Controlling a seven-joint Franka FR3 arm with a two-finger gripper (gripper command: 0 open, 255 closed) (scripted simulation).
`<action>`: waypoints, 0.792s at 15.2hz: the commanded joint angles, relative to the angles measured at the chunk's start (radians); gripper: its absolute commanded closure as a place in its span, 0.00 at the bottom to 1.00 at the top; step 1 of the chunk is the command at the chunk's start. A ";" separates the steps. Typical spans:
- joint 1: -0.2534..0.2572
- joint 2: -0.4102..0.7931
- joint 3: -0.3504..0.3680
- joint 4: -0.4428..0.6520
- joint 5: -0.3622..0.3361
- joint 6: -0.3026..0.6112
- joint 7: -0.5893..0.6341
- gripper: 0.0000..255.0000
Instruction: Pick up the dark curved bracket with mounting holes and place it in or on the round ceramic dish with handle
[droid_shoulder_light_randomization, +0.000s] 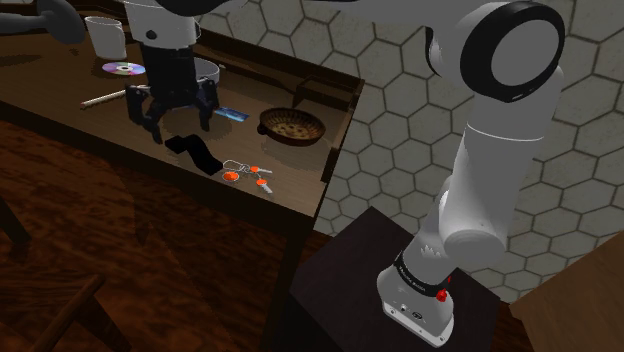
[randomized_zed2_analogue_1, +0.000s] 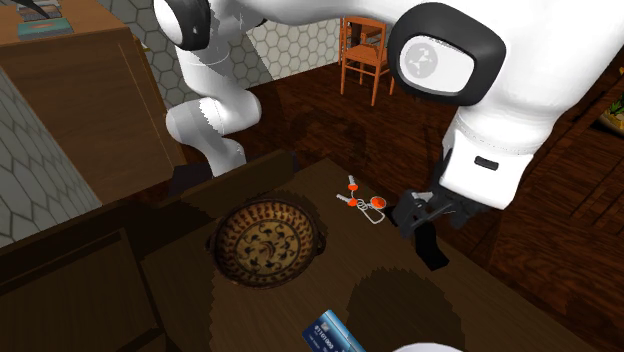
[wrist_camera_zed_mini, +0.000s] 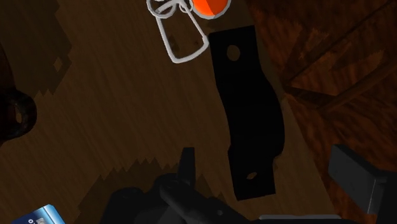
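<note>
The dark curved bracket (droid_shoulder_light_randomization: 196, 150) (randomized_zed2_analogue_1: 431, 243) (wrist_camera_zed_mini: 247, 114) lies flat on the wooden table near its front edge, with a mounting hole near each end. My gripper (droid_shoulder_light_randomization: 180, 128) (randomized_zed2_analogue_1: 433, 214) (wrist_camera_zed_mini: 270, 177) hovers just above it, open and holding nothing. In the wrist view one end of the bracket lies between the fingers, untouched. The round dish (droid_shoulder_light_randomization: 292, 125) (randomized_zed2_analogue_1: 265, 242), brown with a patterned inside, stands further along the table, towards the shoulder view's right.
A bunch of keys with orange tags (droid_shoulder_light_randomization: 248, 175) (randomized_zed2_analogue_1: 362, 203) (wrist_camera_zed_mini: 181, 35) lies right beside the bracket. A blue card (droid_shoulder_light_randomization: 230, 112) (randomized_zed2_analogue_1: 335, 332), a disc (droid_shoulder_light_randomization: 123, 69), a pencil (droid_shoulder_light_randomization: 104, 97) and a white cup (droid_shoulder_light_randomization: 105, 35) share the table. The table edge (droid_shoulder_light_randomization: 300, 222) runs close by.
</note>
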 joint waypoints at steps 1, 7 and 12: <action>0.000 0.000 0.000 -0.003 0.000 0.004 0.000 0.00; 0.000 0.000 0.000 -0.003 0.000 0.003 0.000 1.00; 0.000 0.000 0.000 -0.003 0.000 0.003 0.000 1.00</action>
